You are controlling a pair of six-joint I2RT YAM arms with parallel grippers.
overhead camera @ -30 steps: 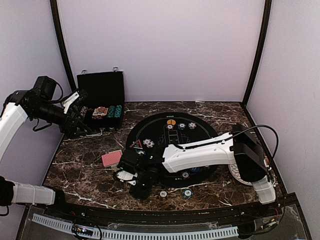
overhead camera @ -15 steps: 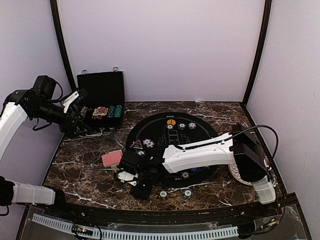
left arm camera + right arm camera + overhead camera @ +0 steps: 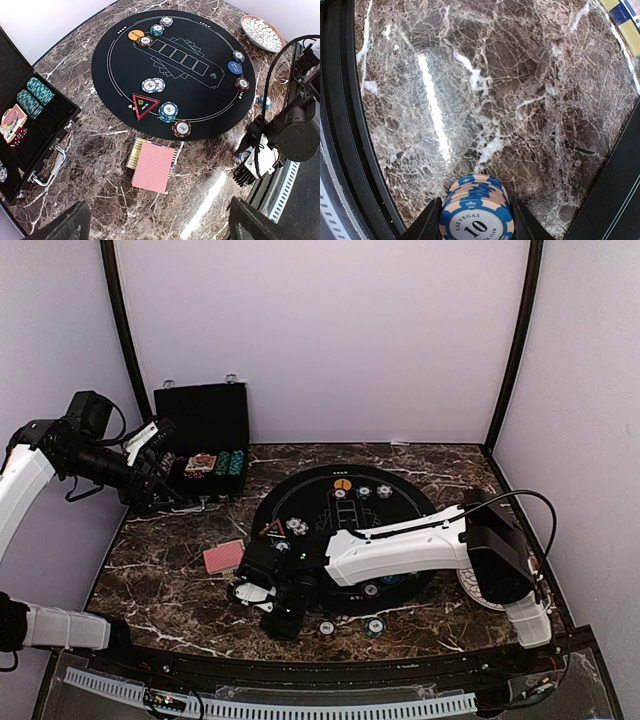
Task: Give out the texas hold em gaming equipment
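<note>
1. Blue-edged chips (image 3: 476, 210), a short stack with the top face marked 10. Hard, smooth, light discs. As a loose stack I judged them likely to shear or spill if tilted. They were best held across the rims with the axis upright.
2. My right gripper (image 3: 475, 221) pinched the stack by its rims, one finger on each side. It sat over bare marble tabletop (image 3: 485, 100) near the front edge, just off the black mat (image 3: 400, 495). I could not tell whether the bottom chip touched the marble.
3. My right arm reached low across to the left, wrist pointing down.
4. My left gripper (image 3: 150, 468) was spread wide, holding nothing, raised beside the black case (image 3: 205, 420).
</note>
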